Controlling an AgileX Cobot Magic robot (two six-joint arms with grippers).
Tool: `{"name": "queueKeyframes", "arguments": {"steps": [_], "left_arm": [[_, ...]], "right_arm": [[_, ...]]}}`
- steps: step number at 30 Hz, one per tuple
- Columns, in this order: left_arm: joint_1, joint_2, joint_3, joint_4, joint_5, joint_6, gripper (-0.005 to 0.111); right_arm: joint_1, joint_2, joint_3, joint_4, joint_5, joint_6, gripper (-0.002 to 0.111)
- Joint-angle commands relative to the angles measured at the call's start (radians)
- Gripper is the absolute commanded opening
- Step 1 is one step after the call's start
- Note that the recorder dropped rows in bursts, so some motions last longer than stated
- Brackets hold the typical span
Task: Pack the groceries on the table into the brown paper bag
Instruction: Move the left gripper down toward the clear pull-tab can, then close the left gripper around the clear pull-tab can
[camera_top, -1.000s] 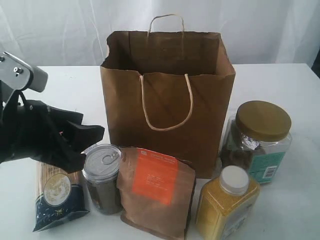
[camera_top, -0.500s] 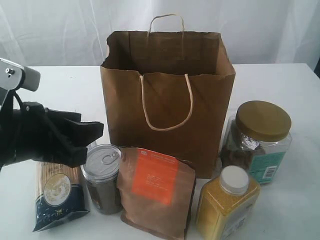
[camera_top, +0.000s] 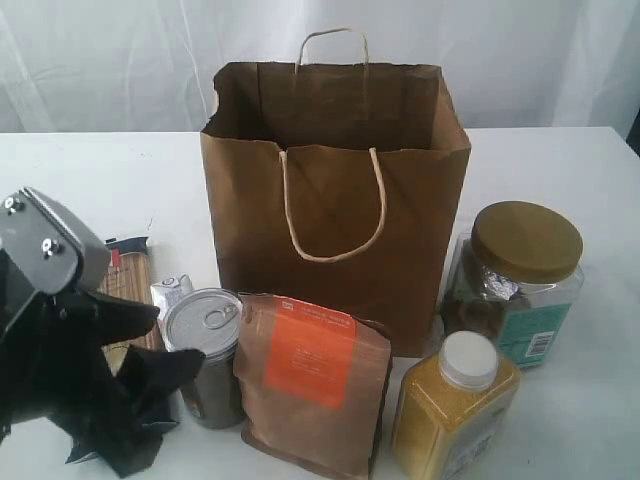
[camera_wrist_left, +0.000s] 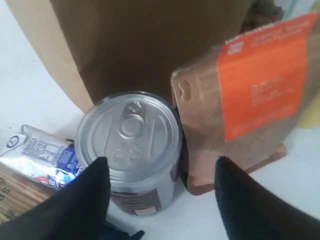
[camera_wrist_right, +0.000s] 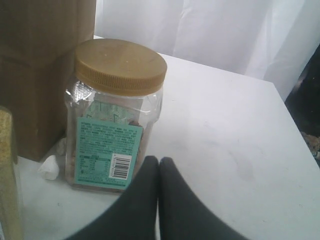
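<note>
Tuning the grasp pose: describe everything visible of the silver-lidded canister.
The silver-lidded canister stands upright on the table, in front of the brown paper bag. It is round, with a dark brown body and a flat silver metal lid with an unopened pull-tab. The brown pouch stands close against one side and the small blue-white carton lies by the other. The open left claw flanks it; whether they touch cannot be told.
</note>
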Motion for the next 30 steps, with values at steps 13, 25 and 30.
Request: {"name": "queueKeyframes", "arguments": {"steps": [13, 25, 30], "left_arm": [[-0.014, -0.004, 0.147, -0.147, -0.220, 0.240, 0.077], [-0.012, -0.004, 0.147, -0.202, -0.099, 0.129, 0.085], [0.024, 0.004, 0.147, -0.225, -0.089, 0.129, 0.085]], "right_arm": [[-0.006, -0.007, 0.006, -0.003, -0.006, 0.002, 0.000], [-0.006, -0.007, 0.006, -0.003, -0.006, 0.002, 0.000], [-0.006, -0.007, 0.006, -0.003, -0.006, 0.002, 0.000]]}}
